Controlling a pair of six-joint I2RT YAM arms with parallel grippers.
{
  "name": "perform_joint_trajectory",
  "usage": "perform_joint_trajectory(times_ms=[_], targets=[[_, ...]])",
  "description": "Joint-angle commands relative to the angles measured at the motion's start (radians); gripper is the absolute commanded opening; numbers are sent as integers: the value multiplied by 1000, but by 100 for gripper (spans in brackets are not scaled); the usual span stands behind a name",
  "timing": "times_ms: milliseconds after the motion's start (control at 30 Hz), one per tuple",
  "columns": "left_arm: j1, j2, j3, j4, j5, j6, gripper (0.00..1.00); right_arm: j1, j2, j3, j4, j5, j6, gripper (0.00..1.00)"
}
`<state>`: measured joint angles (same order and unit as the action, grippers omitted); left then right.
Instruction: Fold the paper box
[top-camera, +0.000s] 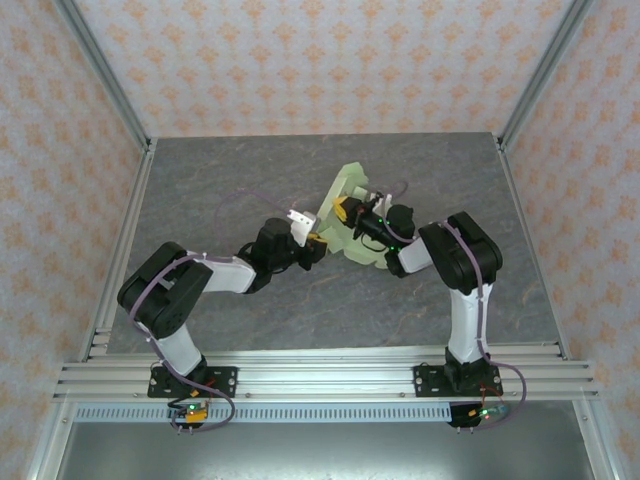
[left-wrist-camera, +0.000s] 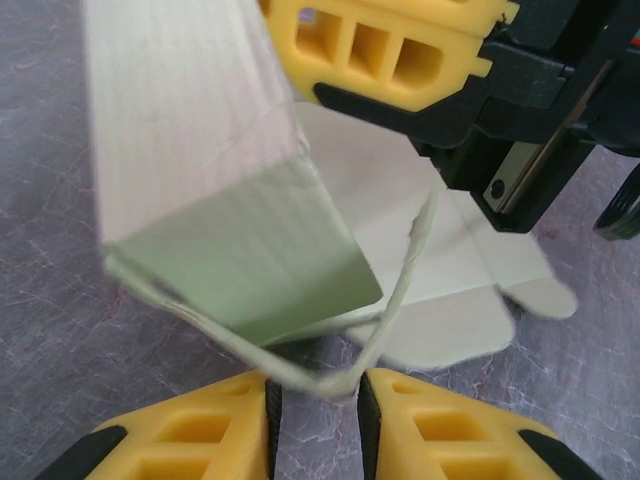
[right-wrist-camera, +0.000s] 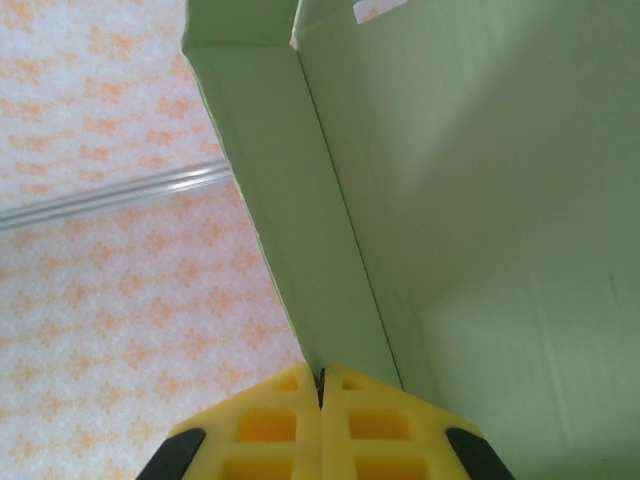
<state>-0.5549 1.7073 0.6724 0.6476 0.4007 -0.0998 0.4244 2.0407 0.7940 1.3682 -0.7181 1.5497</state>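
The paper box is a pale green card sheet, partly raised, standing near the middle of the table. In the left wrist view its walls form an open V above flat flaps on the table. My left gripper is part open around the folded bottom corner of that V, which sits between its yellow fingers. From the top view, the left gripper meets the box's near-left edge. My right gripper is shut on the edge of an upright wall. It holds the box from the right, and its yellow fingers appear behind the card.
The grey marbled table is open to the left and right of the box. Patterned walls and slanted metal posts close in the back and sides. An aluminium rail runs along the near edge by the arm bases.
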Motion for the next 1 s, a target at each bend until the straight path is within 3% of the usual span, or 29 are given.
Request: perform_joint_trajectory(times_ms=[0, 233, 500, 767, 833, 967], targets=[[4, -56, -17, 0, -56, 13, 28, 51, 2, 91, 35, 11, 11, 0], [69, -111, -70, -51, -110, 29, 27, 95, 105, 212, 34, 29, 3, 0], [133, -83, -84, -25, -128, 16, 27, 96, 179, 169, 35, 46, -30, 0], [135, -17, -43, 3, -99, 14, 28, 98, 209, 153, 35, 68, -15, 0], [135, -12, -37, 6, -100, 19, 32, 100, 207, 162, 35, 73, -7, 0], [135, -20, -36, -4, -128, 40, 51, 112, 204, 189, 33, 92, 26, 0]])
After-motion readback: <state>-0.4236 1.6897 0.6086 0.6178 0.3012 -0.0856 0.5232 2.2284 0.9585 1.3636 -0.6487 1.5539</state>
